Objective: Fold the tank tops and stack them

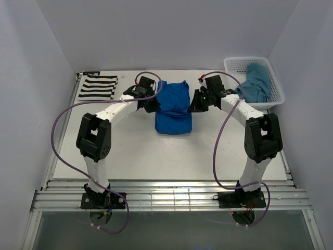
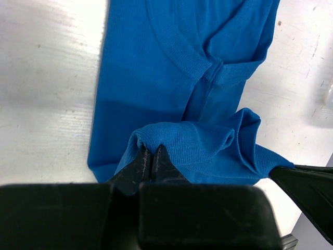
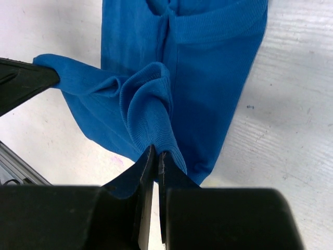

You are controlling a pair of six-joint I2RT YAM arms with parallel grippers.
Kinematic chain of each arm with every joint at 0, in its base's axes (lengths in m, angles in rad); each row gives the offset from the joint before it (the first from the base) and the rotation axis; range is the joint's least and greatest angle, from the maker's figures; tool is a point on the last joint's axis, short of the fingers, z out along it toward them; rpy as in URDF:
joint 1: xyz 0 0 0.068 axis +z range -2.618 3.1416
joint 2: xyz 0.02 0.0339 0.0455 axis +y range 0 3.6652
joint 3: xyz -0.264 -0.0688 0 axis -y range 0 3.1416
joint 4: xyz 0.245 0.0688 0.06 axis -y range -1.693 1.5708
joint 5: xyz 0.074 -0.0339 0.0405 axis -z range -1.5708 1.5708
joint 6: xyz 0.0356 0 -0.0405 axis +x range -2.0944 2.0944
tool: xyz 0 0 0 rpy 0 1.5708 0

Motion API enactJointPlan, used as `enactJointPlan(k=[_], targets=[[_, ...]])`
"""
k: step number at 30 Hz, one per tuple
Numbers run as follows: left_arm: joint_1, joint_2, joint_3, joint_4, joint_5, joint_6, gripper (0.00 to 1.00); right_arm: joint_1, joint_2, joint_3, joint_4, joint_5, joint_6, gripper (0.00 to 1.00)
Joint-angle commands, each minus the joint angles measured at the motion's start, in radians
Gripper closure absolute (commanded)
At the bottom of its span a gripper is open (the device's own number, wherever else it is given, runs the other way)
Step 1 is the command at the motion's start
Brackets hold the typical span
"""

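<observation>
1. Left gripper [image 2: 151, 157]: jaws pressed together on a raised fold of the royal blue tank top [image 2: 145, 67], pinching its ribbed edge on the garment's left side.
2. Right gripper [image 3: 156, 156]: jaws clamped on a bunched, ribbed fold of the same top, on its right side. The other gripper's dark finger shows at the left edge of the right wrist view, close by.
3. Royal blue tank top: mid-table between the two grippers. The cloth between the grips is gathered and lifted off the flat layer beneath.
4. Striped tank top [image 1: 98, 86]: lying flat at the far left corner of the table [image 1: 156, 156], apart from both arms.
5. Teal-blue tank top [image 1: 257, 83]: crumpled inside the white mesh basket [image 1: 234, 65], at the far right corner.
</observation>
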Motion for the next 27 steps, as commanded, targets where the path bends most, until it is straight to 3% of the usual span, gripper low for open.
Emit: enactJointPlan(k=[1, 27], targets=[[0.010, 0.026, 0.070, 0.005, 0.030, 0.049, 1.00, -0.010, 0.022, 0.068, 0.008, -0.030, -0.031, 0.92], [0.055, 0.179, 0.151, 0.000, 0.059, 0.078, 0.99, -0.047, 0.262, 0.223, 0.005, -0.090, -0.068, 0.91]])
